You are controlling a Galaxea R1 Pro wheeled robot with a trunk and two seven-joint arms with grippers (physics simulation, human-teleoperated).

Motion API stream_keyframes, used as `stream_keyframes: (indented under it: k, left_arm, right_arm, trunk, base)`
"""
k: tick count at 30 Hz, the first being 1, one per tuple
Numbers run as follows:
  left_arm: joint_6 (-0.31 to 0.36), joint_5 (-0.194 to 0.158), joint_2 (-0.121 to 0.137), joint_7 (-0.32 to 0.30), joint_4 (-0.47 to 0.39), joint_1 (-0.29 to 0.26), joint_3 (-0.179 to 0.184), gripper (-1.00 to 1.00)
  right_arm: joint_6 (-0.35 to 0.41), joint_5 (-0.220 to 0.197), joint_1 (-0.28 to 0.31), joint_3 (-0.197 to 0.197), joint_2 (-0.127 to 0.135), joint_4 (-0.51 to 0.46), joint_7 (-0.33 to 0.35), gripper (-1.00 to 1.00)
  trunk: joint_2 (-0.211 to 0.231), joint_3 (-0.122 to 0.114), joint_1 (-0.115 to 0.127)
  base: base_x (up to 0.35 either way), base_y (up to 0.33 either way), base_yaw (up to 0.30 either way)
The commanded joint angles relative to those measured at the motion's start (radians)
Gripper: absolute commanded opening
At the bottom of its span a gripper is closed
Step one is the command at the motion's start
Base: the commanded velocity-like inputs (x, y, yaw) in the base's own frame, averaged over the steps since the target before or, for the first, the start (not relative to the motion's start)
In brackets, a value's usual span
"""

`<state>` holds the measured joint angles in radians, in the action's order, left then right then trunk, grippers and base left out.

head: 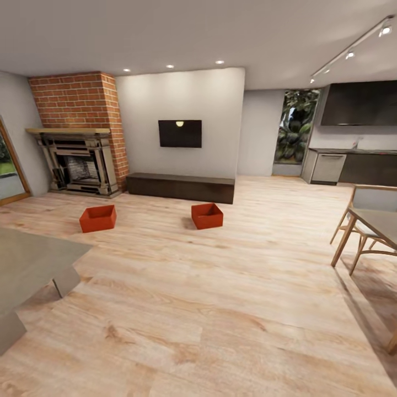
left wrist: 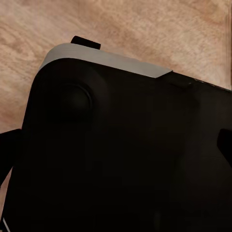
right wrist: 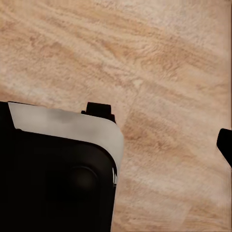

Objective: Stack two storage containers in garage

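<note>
Two storage containers on wood-plank floor (head: 231, 286) in living room: left container (head: 98, 218) near fireplace (head: 80, 165), right container (head: 207, 215) just before bench (head: 180, 187); well apart. TV (head: 180, 133) above bench. Both grippers' jaw state cannot tell.

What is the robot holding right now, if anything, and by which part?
Nothing is held. Both orange tubs, the left tub and the right tub, sit apart on the wood floor near the bench.

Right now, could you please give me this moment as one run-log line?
room: living room | left tub: on wood floor | right tub: floor, before bench | tubs: apart, untouched
</note>
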<state>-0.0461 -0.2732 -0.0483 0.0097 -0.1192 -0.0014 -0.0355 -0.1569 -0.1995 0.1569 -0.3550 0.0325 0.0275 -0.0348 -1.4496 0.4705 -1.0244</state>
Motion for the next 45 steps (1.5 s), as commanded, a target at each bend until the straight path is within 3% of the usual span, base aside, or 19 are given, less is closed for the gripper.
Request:
stream_keyframes:
  k: [1, 15, 27, 45]
  left_arm:
    - [-0.003, -0.002, -0.001, 0.001, 0.000, 0.000, -0.003, 1.00]
    - [-0.008, 0.003, -0.004, 0.001, 0.000, 0.000, 0.000, 1.00]
    - [-0.008, 0.001, -0.003, 0.001, 0.000, 0.000, -0.001, 1.00]
    - [-0.004, -0.001, -0.002, 0.001, 0.000, 0.000, -0.001, 1.00]
  right_arm:
    - [-0.006, -0.009, 0.001, -0.009, 0.000, 0.003, -0.001, 1.00]
    - [-0.008, -0.018, 0.001, -0.004, -0.005, 0.002, 0.004, 1.00]
    - [-0.006, -0.020, 0.001, -0.004, -0.005, 0.002, 0.003, 1.00]
    - [-0.005, -0.015, 0.001, -0.005, -0.005, 0.002, 0.001, 1.00]
  trunk:
    - [0.000, 0.001, -0.001]
    - [0.000, 0.001, -0.001]
    - [0.000, 0.001, -0.001]
    - [0.000, 0.001, -0.001]
  base:
    - [0.326, 0.000, 0.000]
    - [0.326, 0.000, -0.005]
    - [0.326, 0.000, -0.169]
    - [0.326, 0.000, -0.004]
